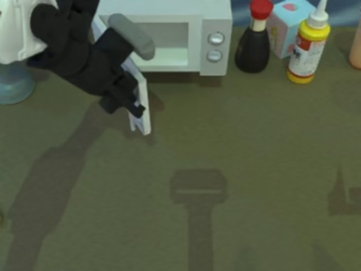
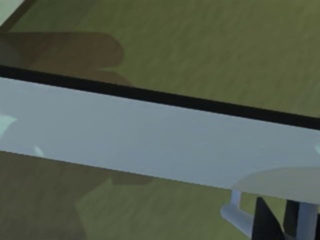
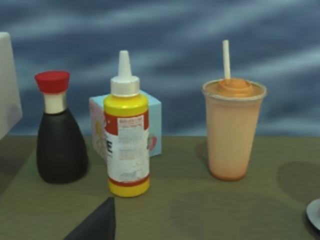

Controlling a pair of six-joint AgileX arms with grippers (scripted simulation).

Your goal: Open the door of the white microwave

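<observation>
Gripping door handle, left end effector; white microwave cavity exposed.

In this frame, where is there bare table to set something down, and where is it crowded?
Free: the wide table in front of the white microwave, right of the swung-open door. Crowded: the back right row of soy bottle, blue carton, yellow bottle and orange cup, and the back left, where the left gripper works at the door.
</observation>
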